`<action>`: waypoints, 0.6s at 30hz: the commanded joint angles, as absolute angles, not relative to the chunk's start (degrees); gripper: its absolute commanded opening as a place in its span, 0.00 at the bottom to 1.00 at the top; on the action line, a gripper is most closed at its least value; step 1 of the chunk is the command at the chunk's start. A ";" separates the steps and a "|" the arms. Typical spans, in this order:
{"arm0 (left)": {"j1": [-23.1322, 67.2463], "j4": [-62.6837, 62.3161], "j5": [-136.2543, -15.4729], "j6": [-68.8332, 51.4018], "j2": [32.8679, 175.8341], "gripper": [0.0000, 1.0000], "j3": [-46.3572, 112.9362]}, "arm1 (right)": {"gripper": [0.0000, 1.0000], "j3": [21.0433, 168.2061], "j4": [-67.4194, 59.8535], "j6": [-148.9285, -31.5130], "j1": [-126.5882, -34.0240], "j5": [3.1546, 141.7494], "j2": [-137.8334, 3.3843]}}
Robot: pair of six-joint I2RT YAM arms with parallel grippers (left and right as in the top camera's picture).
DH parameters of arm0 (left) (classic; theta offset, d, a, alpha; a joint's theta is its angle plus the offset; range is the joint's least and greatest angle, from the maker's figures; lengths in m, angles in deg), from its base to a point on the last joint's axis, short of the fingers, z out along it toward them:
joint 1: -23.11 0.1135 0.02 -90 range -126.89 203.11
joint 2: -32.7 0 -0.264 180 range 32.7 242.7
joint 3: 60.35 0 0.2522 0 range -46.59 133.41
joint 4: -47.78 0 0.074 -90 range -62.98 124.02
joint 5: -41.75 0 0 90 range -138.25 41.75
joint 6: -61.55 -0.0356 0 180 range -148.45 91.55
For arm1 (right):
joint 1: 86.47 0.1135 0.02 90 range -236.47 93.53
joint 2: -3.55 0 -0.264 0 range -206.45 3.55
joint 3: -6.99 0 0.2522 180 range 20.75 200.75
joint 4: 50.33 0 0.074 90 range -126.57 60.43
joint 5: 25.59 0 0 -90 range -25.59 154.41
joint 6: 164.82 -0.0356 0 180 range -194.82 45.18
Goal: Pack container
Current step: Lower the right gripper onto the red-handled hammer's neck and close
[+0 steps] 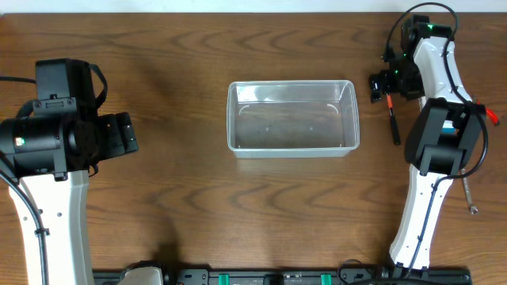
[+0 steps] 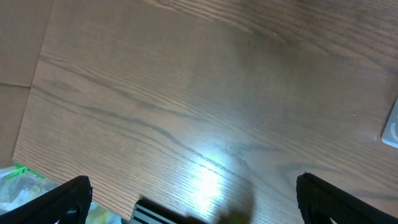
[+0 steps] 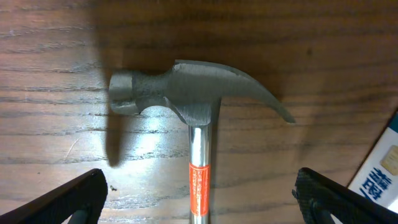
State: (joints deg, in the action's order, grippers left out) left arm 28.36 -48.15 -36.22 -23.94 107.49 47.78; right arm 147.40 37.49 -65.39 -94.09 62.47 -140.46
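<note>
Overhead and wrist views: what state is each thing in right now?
Clear rectangular plastic container: upright, open-topped, empty.
Steel claw hammer with orange-labelled shaft: lying flat, not gripped.
Left gripper: open, holding nothing.
Right gripper: open, fingers wide either side of the hammer, not touching it.
Small blue-and-white box: mostly out of frame, state unclear.

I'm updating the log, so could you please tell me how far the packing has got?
Done: nothing, the container is empty. In hand: the right claw hangs open over the hammer on the table, not gripping. Still to do: grasp it, place it inside.
</note>
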 commanded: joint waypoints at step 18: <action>28.67 -48.43 -35.78 -23.39 107.57 0.98 48.09 | 0.99 146.98 37.30 -64.93 -94.33 60.75 -141.90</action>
State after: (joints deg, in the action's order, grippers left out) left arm 28.36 -48.15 -36.22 -23.94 107.49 47.78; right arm 147.38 37.43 -65.35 -94.09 61.53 -140.81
